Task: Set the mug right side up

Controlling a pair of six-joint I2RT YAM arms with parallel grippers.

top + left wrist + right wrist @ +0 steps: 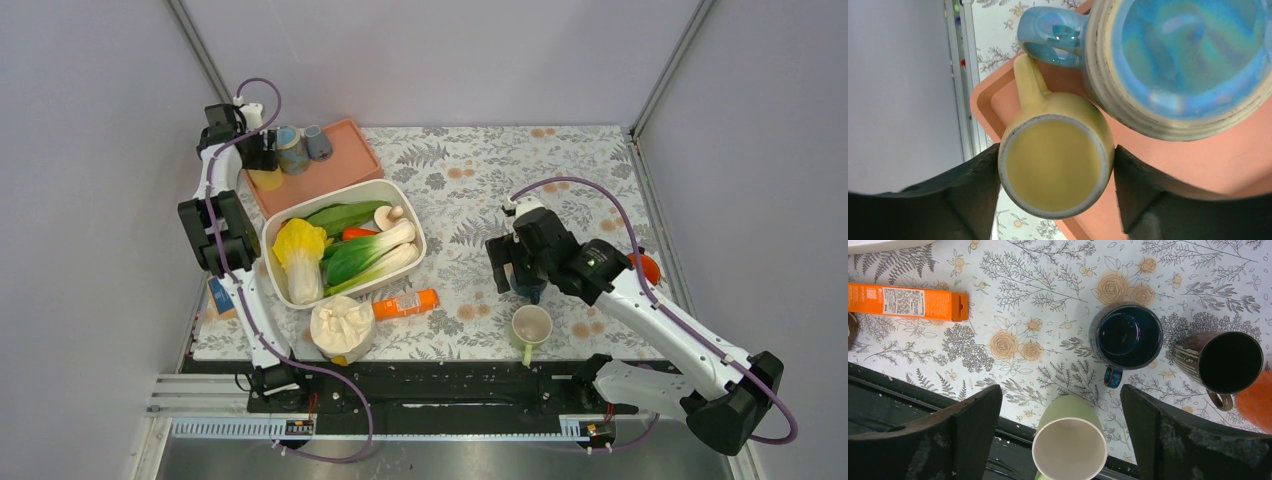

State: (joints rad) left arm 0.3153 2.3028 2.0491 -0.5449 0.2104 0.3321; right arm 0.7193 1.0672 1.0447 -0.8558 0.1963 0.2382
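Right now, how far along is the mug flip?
Done: the left gripper is closed on the yellow mug. In hand: the mug sits apparently base up on the pink tray. Left: lift, invert, set down. The right gripper hangs open over the upright dark blue mug.

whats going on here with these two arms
The left gripper straddles a yellow mug on the pink tray, jaws right against its sides; whether it is gripping yet is unclear. The right gripper hangs open above a dark blue mug on the table, holding nothing.
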